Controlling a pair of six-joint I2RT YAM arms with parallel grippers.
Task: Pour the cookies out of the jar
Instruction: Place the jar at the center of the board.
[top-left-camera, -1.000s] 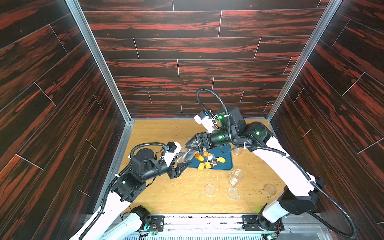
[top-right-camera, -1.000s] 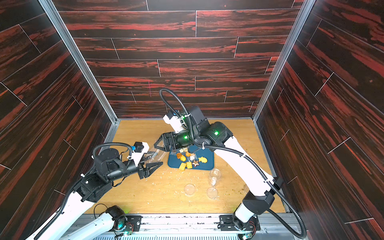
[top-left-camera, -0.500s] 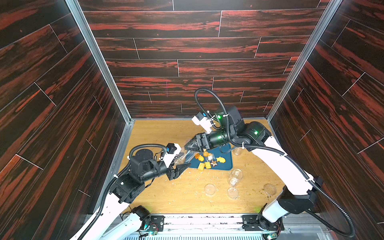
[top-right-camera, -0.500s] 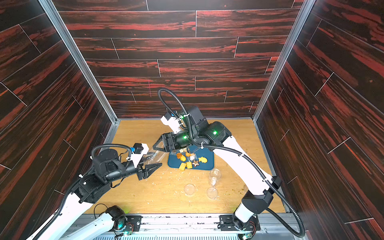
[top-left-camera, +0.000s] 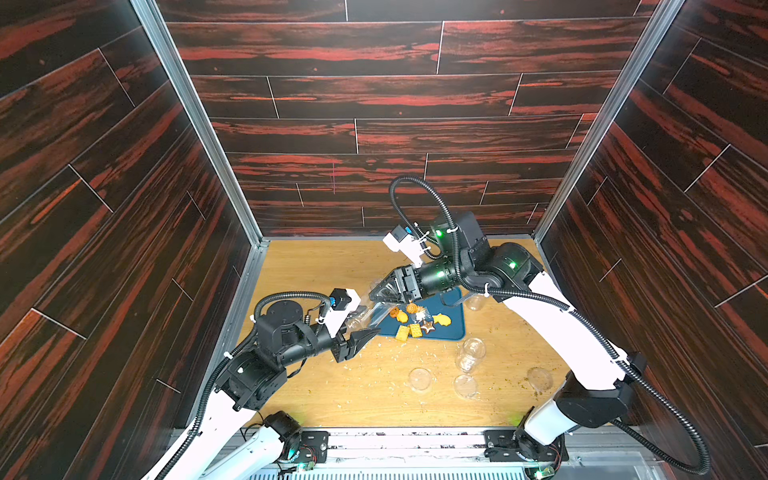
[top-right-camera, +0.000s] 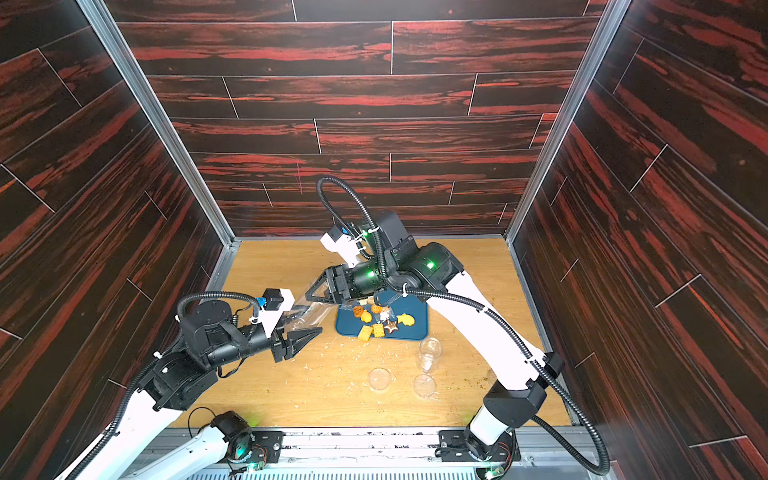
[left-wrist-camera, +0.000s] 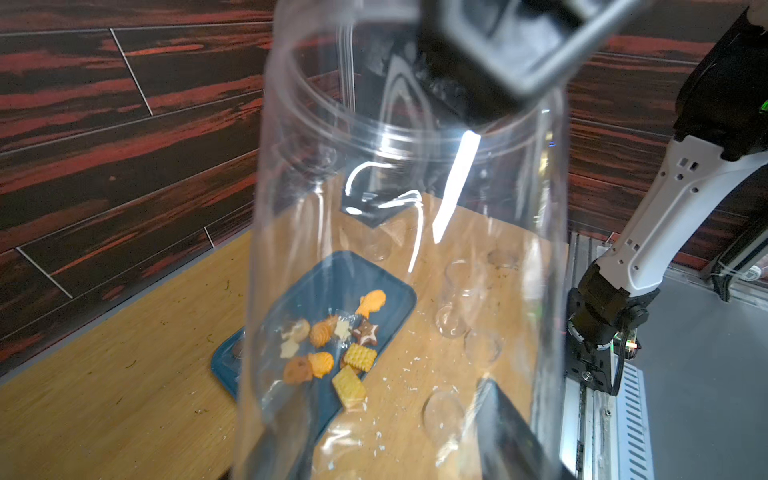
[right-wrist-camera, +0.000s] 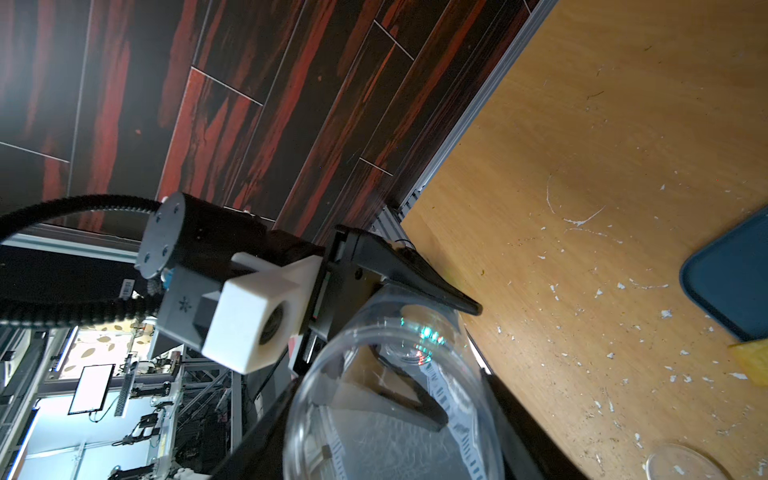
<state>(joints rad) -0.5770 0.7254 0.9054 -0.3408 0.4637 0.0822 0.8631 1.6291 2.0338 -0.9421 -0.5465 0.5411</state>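
Dark, red-streaked plank walls (top-left-camera: 374, 95) are boxing in a pale wooden worktop (top-left-camera: 332, 270) on three sides. The right arm (top-left-camera: 552, 316) is reaching across the worktop and covering the far edge of a blue tray (top-left-camera: 455, 328), while the left arm (top-left-camera: 282, 328) is angling in from the opposite side.

Between them the jar (left-wrist-camera: 407, 216) is hanging tilted above the worktop, just beside the tray, with its threaded mouth pointing toward the right arm (in both top views its clear wall is barely showing). The left pincer (right-wrist-camera: 459, 365) is pinching the jar's body near the base. One finger is lying on top and the other is showing only through the plastic. The right pincer (top-left-camera: 376, 295) is sitting at the mouth end. In its own wrist view its fingers are flanking the jar as dark blurs cut off by the frame edge, and I cannot tell whether they are pressing on it.

Nearer the front, another clear jar (top-left-camera: 469, 353) is resting among a few clear discs (top-left-camera: 419, 378).

The cookies (top-left-camera: 413, 330) are lying in a loose cluster on the tray, at the end nearest the jar. One yellow square is overhanging the tray's edge, and those closest to the right pincer are partly hidden under it. Pale crumbs (right-wrist-camera: 665, 313) are dotting the wood.
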